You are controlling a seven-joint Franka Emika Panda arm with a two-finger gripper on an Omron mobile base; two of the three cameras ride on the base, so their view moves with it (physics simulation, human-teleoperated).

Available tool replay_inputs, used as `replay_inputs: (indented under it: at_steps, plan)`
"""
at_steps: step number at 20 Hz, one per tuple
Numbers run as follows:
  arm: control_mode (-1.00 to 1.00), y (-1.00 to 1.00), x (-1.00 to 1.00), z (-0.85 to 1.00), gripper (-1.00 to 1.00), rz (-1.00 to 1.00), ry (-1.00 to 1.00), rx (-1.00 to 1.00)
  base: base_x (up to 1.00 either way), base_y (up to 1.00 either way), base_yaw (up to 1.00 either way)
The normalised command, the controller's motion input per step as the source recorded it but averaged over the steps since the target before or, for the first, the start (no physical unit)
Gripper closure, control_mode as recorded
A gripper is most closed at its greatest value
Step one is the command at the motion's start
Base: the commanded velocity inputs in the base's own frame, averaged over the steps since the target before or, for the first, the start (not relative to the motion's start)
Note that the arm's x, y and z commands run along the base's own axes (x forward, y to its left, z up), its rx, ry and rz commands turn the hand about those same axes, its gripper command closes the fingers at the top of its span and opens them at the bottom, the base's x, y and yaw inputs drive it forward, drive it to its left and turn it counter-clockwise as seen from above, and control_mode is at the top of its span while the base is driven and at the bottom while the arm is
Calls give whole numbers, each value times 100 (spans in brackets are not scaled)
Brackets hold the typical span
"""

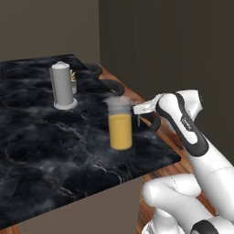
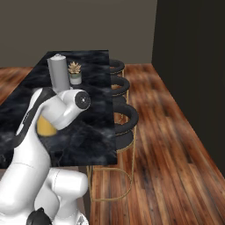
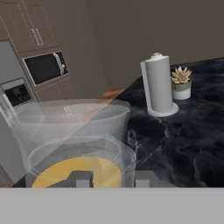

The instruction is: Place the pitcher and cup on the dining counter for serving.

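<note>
Orange-yellow pitcher (image 1: pixel 120 126) on white-veined black dining counter (image 1: pixel 55 151).

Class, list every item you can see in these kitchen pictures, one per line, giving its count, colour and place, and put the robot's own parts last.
pitcher: one, clear with orange-yellow liquid and pale lid, upright on the dining counter near its edge.
dining counter: one, black marble with white veins.
paper towel holder: one, grey, farther back on the counter.
potted succulent: one, tan leaves in a pale pot, beside the holder.
bar stools: three, black seats on gold legs, along the counter's side.
floor: reddish-brown wood planks.
microwave: one, dark, in the brown cabinets.
arm: one, white with dark joints.
claw: one, at the pitcher's lid.
</note>
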Motion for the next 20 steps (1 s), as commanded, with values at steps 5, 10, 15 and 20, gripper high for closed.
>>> replay_inputs:
  at_steps: [5,10,15,20]
  plan:
    - [-100,50,56,-12,100,-4,0,-2,0,0,0]
    - [-100,36,28,-4,100,-4,0,-1,0,0,0]
    - [-100,35,23,-11,100,0,0,0,0,0,0]
    - [-100,24,5,-24,100,0,0,-2,0,0,0]
